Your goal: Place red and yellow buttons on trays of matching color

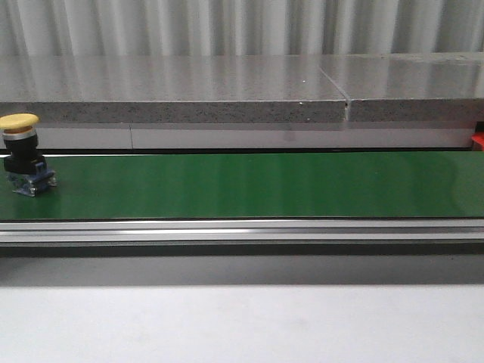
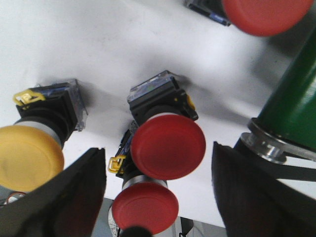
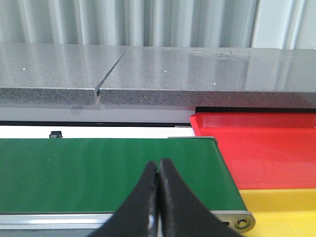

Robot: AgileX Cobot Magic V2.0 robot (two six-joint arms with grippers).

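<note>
Belt point(image 1: 249, 185) green, glossy. Button point(image 1: 23, 155) on it: yellow cap, black body, clear-blue base. Red tray point(image 3: 261, 148), yellow tray point(image 3: 281, 210). Grey speckled ledge point(image 1: 174, 94). Off-belt buttons: red caps point(image 2: 168, 145), one yellow cap point(image 2: 27, 158), black bodies.

Red tray point(image 1: 478, 141) cut off at frame edge; topmost red button point(image 2: 261, 15) cropped, blurred.

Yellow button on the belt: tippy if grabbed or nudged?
Probably. The yellow button stands upright on the belt with a wide cap over a narrower body, so it looks top-heavy. Its rigid plastic housing should take a firm grip. Knocked over, the round cap might roll.
</note>
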